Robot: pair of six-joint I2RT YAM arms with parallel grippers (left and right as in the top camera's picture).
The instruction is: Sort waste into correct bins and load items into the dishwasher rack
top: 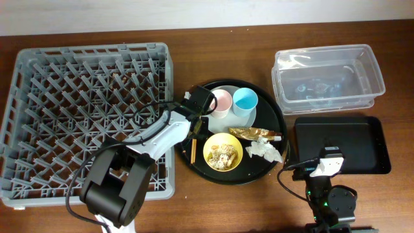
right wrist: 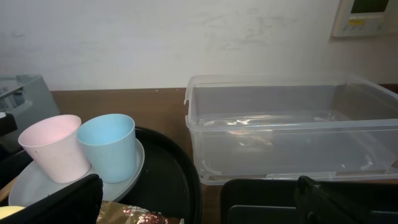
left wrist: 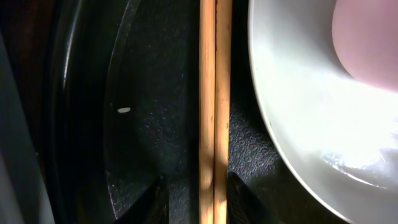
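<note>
Lengthwise between the parted left fingers (left wrist: 152, 202) lie the paired chopsticks (left wrist: 214, 112)

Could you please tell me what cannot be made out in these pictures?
- Chopsticks: overhead, mostly covered by the left arm; left wrist, both ends cut off by edges.
- Tub contents: overhead, glare blurs the inside.
- Right pincer: overhead, hidden beneath its wrist.
- Scraps in the bowl: overhead, too small to identify.
</note>
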